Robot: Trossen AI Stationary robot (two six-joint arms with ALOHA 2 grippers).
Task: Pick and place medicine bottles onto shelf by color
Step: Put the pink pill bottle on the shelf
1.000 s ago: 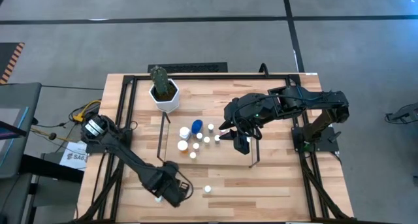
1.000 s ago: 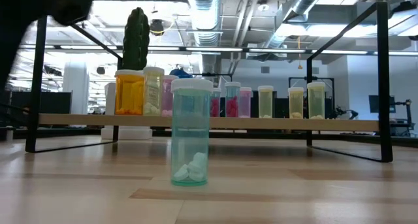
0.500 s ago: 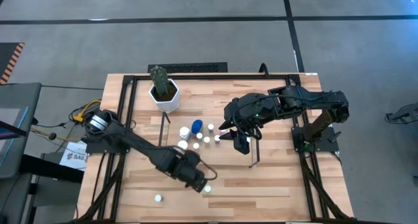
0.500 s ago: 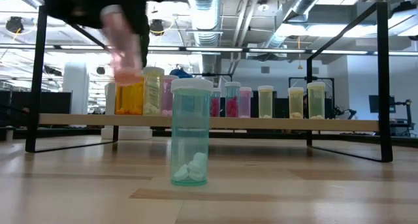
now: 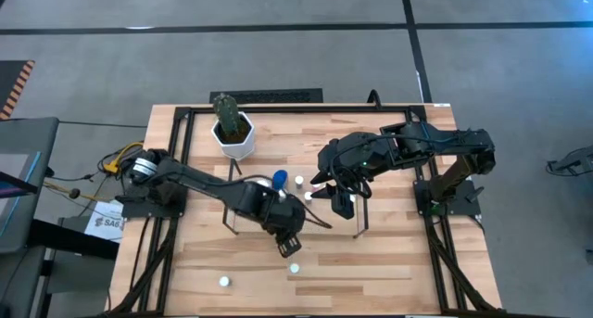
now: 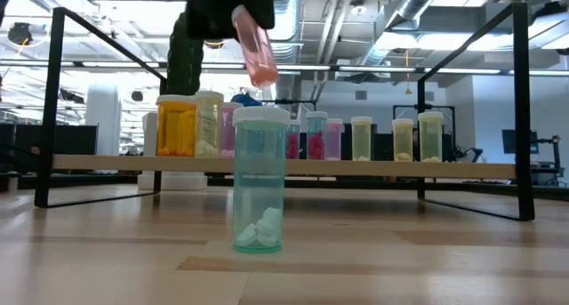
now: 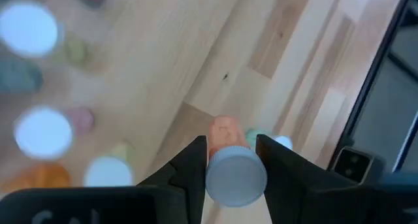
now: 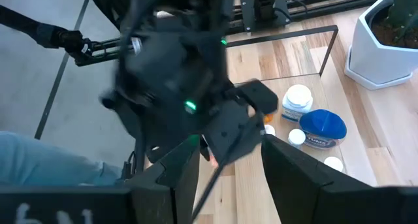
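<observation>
My left gripper (image 5: 289,244) hangs above the table just near of the shelf (image 5: 326,222) and is shut on a pink medicine bottle (image 6: 256,49) with a white cap. Several bottles stand in a row on the shelf (image 6: 373,168): an orange one (image 6: 176,125), pink and yellowish ones, and a blue-capped one (image 5: 279,179). A teal bottle (image 6: 260,179) stands on the table near the front edge, and another bottle (image 5: 223,282) stands to its left. My right gripper (image 5: 343,205) waits open above the shelf's right part. My left gripper pinches the pink bottle between its two fingers at the cap end (image 7: 235,178), one finger (image 7: 189,165) on each side. The fingers slant down from above. The bottle hangs below them, tilted, bottom end (image 6: 265,77) down, clear of table and shelf.
A white hexagonal pot with a cactus (image 5: 233,133) stands at the shelf's far left corner. Black frame bars (image 6: 523,109) run along the table's edges. Bare wood lies at the near right of the table (image 5: 389,272).
My left gripper has carried the pink bottle from the table's near left toward the right and far side, up to the shelf's near edge, rising and rolling its wrist. The bottle, upright half a second ago, now hangs tilted. My right arm has kept still.
</observation>
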